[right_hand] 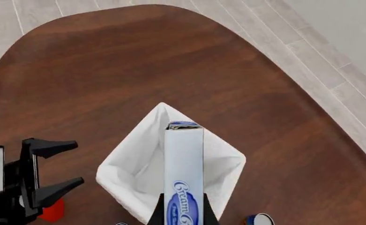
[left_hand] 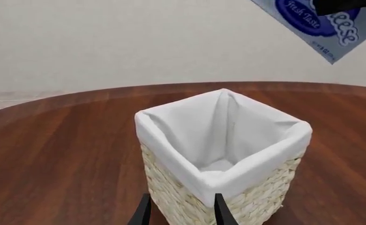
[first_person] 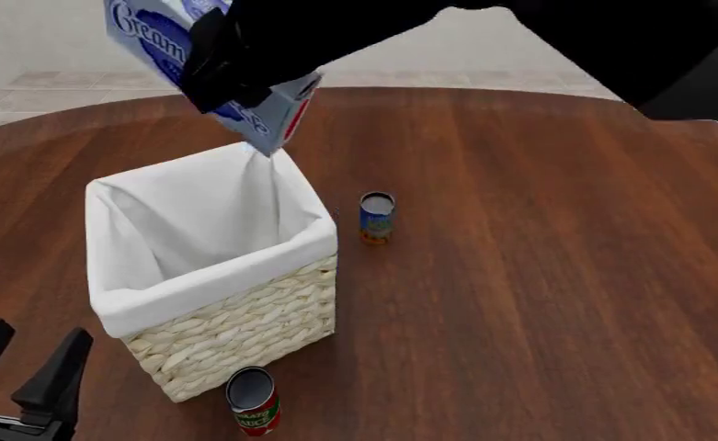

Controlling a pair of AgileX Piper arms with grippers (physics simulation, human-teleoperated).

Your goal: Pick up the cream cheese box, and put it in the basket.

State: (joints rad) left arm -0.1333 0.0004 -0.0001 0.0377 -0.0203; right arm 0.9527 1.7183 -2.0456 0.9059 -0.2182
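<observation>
The cream cheese box [first_person: 163,37], light blue and white with a dark-blue oval logo, hangs tilted in the air above the far corner of the basket [first_person: 211,276]. My right gripper [first_person: 230,78] is shut on it. The right wrist view looks down the box [right_hand: 184,173] into the white-lined basket [right_hand: 132,164] directly below. My left gripper [first_person: 39,331] stands open and holds nothing near the table's front edge, left of the basket. Its wrist view shows the basket [left_hand: 164,145] close ahead and the box [left_hand: 320,23] high above it.
A blue can [first_person: 376,218] stands upright on the brown table right of the basket. A red-and-green can [first_person: 252,401] stands close against the basket's near corner. The left gripper [right_hand: 78,162] shows beside the basket in the right wrist view.
</observation>
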